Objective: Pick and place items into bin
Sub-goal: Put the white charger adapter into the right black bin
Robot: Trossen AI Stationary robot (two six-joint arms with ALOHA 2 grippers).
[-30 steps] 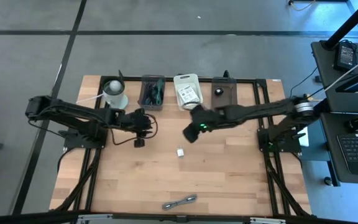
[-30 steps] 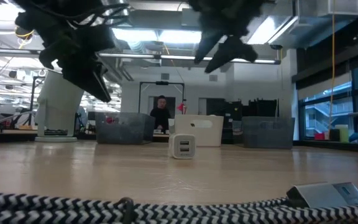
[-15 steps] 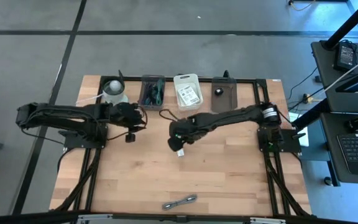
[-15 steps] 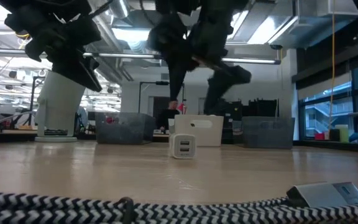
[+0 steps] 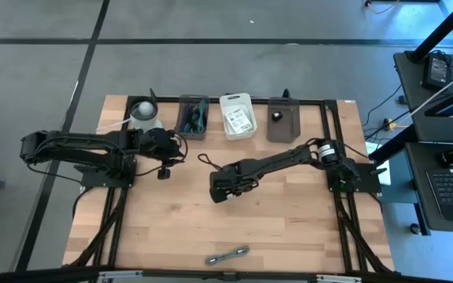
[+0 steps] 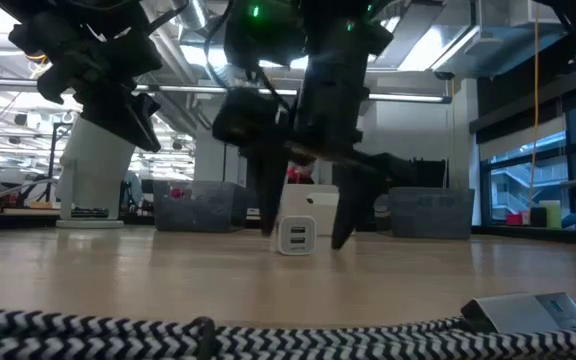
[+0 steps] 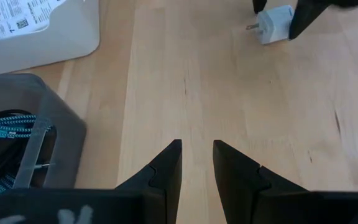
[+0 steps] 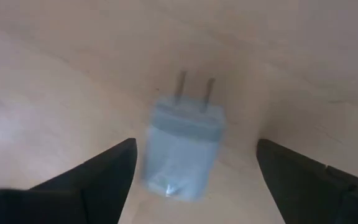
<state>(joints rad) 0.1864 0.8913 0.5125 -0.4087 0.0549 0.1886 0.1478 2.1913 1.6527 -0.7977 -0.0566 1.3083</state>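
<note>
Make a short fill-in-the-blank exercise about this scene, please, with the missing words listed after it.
1. The right gripper stands with its fingers on both sides of the white ____.
2. Its fingers are ____, not yet closed on it.
3. The charger has ____ metal prongs.
4. The left gripper holds ____.

Missing words: charger; open; two; nothing

R hand [image 6: 303, 240] wide, L hand [image 7: 196, 163] narrow

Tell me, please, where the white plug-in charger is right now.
The white charger lies on the wooden table near its middle, between the open fingers of the right hand, in front of the row of bins.
</note>
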